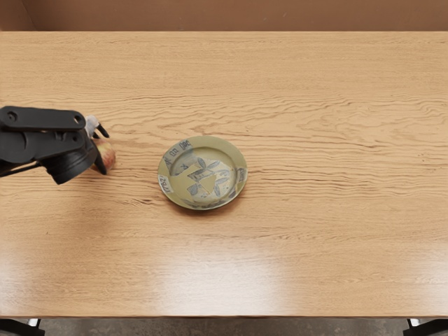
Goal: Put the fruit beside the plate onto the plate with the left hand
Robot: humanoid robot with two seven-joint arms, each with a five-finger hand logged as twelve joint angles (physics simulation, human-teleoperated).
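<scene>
The surface [294, 91] is a broad wooden top with pale, wavy grain running left to right, and it fills nearly the whole head view. A soft sheen of reflected light lies across its near part. Beyond its far edge runs a plain brown wall [231, 14], a little darker than the wood. Below the near edge is a narrow strip of grey floor [224, 327], with a dark leg or foot [17, 327] at the bottom-left corner and another at the bottom-right.

The plate [202, 173] lies flat a little left of the middle of the surface. It is round, with an olive-green rim and a blue-grey leaf pattern inside, and nothing lies on it.

The black left arm [35, 133] enters from the left edge and casts a blurred shadow on the wood beneath it. The left robot hand [82, 150] is at the fruit [108, 155], which is small, reddish-yellow and mostly hidden behind it. The fruit is left of the plate, near it but clearly apart. Whether the robot hand is clamped on the fruit or only cupped around it cannot be told, nor whether the fruit is off the wood.
</scene>
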